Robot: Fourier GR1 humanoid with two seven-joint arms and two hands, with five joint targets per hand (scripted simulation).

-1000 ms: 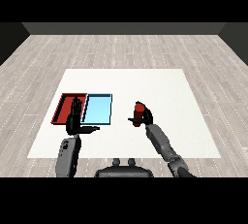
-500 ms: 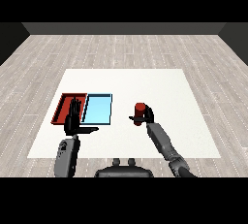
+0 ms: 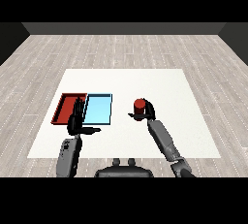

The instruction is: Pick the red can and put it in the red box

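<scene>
Head view, left to right: red tray [image 3: 64,107] sits just beyond the left hand [image 3: 76,122], whose fingers are straight and hold nothing. Blue tray [image 3: 98,109] is next. Red can [image 3: 139,106] stands upright inside the curled fingers of the right hand [image 3: 147,113]. Can's target lies well left of those fingers, past the blue tray.

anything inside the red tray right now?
Nothing visible in the red tray; the left hand covers its near right corner. The red can is in the right hand.

Two grey segmented forearms; black left robot hand [image 3: 76,122], black right robot hand [image 3: 147,113].
</scene>
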